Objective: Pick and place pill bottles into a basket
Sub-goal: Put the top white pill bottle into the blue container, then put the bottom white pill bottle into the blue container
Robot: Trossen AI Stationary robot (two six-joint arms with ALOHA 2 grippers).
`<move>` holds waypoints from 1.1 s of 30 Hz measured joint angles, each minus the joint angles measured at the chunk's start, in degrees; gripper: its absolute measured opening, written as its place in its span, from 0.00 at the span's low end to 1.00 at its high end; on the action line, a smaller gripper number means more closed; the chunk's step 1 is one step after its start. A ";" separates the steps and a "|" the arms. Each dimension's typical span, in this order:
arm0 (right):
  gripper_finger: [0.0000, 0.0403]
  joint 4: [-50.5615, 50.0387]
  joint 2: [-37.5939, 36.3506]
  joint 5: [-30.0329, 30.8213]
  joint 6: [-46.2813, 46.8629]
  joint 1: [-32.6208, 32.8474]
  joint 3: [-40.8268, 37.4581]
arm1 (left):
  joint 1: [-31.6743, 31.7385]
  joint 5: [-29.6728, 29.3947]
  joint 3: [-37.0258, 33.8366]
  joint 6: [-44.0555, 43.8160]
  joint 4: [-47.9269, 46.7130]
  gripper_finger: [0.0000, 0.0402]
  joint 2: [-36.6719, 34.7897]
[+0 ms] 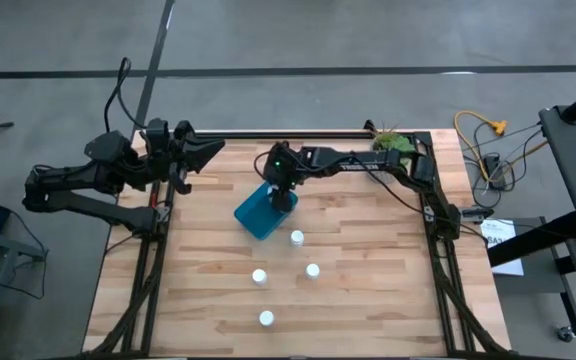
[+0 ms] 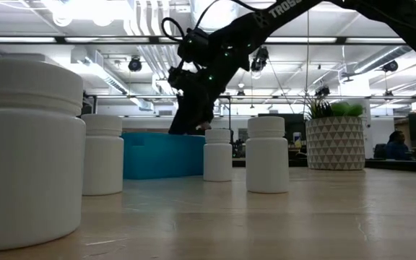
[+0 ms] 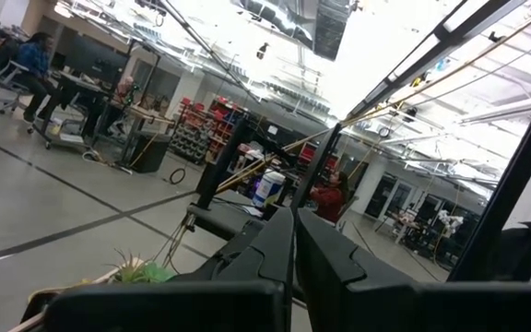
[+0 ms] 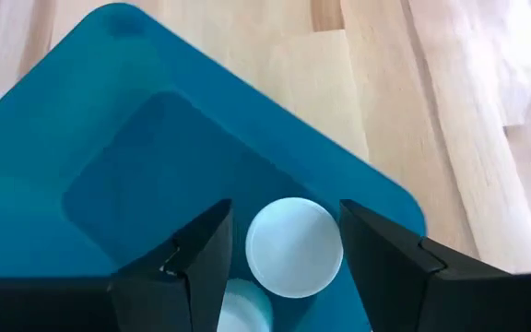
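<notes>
Nearest the low camera: a small white cylindrical plastic pill bottle with round cap (image 2: 29, 152), upright on the light wooden slat desk (image 2: 280, 224), filling the picture's left side. Behind it three more white pill bottles stand upright, apart from each other: one just past the big one (image 2: 102, 154), one by the bin (image 2: 217, 154), one more to the right (image 2: 266, 154). From above the same four loose bottles show on the desk (image 1: 368, 300): near the bin (image 1: 297, 237), (image 1: 313, 270), (image 1: 259, 276), and closest to the front edge (image 1: 266, 318). None touch.

Small teal-blue rectangular plastic basket with rounded corners (image 1: 258, 212), turned diagonal, sits at mid-desk toward the back; teal wall shows in the low view (image 2: 157, 154).

Right tool (image 4: 286, 251) hangs over the basket (image 4: 109, 138), fingers part open, holding a pill bottle, pointing down. Between the fingers, a white bottle cap (image 4: 295, 247) seen top-on, bottle over the basket near one corner; fingers grip it. A second white cap (image 4: 242, 309) shows partly just beside it, inside the basket. In the high view the right tool (image 1: 282, 197) is above the basket's rear corner.

Left tool (image 1: 206, 152) waits above the desk's back-left corner, raised, fingers clenched together on nothing (image 3: 295, 267), aimed out into the room.

White patterned pot with green plant (image 2: 335, 141) stands at the desk's back-right corner (image 1: 392, 143). People in the room beyond, far off.
</notes>
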 joint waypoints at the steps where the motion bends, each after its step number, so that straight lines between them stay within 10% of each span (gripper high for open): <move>1: 0.47 -0.75 0.00 -0.03 -0.01 0.01 0.46 | 0.00 0.00 0.00 0.00 0.00 0.00 0.00; 33: 0.47 -17.16 -5.44 -2.61 6.88 0.20 11.91 | 0.01 8.57 0.00 0.07 -5.98 0.00 -6.25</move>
